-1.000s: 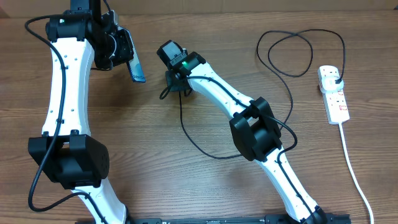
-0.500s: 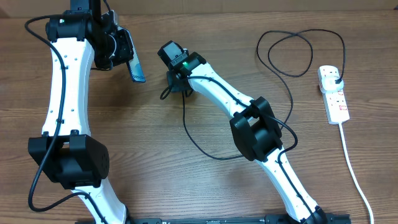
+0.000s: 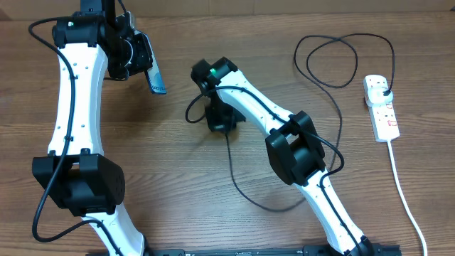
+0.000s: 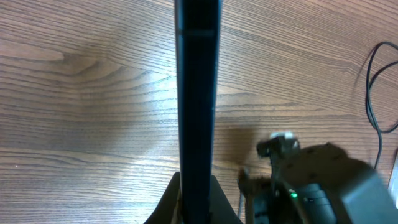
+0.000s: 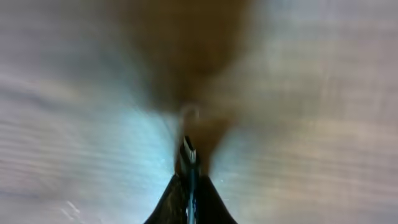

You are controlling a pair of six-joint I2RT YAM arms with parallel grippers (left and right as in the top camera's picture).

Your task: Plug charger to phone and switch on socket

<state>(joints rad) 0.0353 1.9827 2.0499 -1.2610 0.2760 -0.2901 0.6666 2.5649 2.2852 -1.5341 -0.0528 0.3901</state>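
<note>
My left gripper [image 3: 146,70] is shut on the phone [image 3: 155,80], held on edge above the table at the upper left; in the left wrist view the phone [image 4: 198,93] shows as a dark upright edge between the fingers [image 4: 198,202]. My right gripper [image 3: 219,122] is shut on the charger's connector tip [image 5: 188,151], pointing down close to the wood; that view is blurred. The black charger cable [image 3: 242,186] trails from it across the table and loops to the plug [image 3: 384,90] in the white socket [image 3: 382,108] at the right.
The socket's white cord [image 3: 405,203] runs down the right side toward the front edge. The cable's loops [image 3: 334,60] lie at the upper right. My right arm [image 3: 291,142] crosses the middle of the table.
My right gripper has swung down and right, away from the phone, now pointing at the table, dragging the cable with it. The left arm and phone have not moved.
</note>
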